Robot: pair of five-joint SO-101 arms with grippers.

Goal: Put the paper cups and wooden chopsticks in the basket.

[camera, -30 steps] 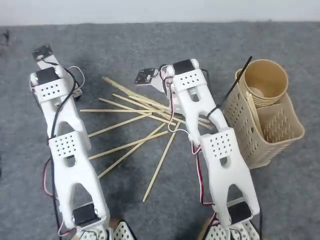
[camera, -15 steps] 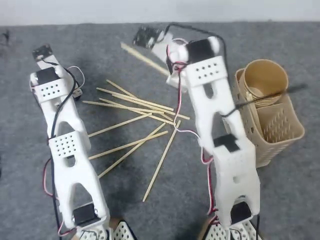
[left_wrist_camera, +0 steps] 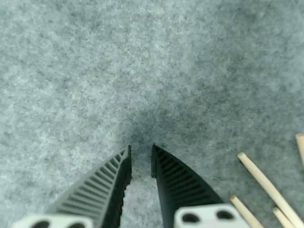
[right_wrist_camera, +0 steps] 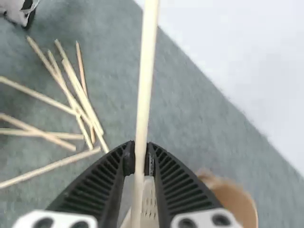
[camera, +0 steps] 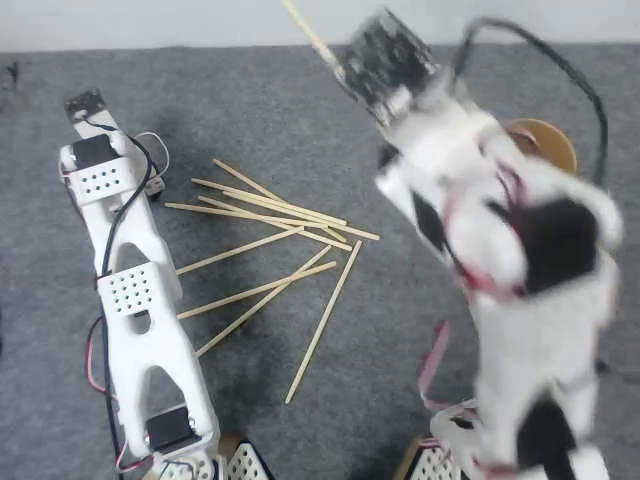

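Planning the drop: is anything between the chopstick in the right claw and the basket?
Nothing visible does. The right claw holds the chopstick in the air, with what looks like the basket just beyond its tips and a paper cup beside.

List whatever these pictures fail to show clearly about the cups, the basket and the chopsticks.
1. Paper cups, high view: the blurred right arm covers all but a piece of rim, so their number and the basket beneath are hidden.
2. Held chopstick, right wrist view: its far end is cut off by the picture's edge.
3. Loose chopsticks, high view: they overlap, so an exact count is unsure.
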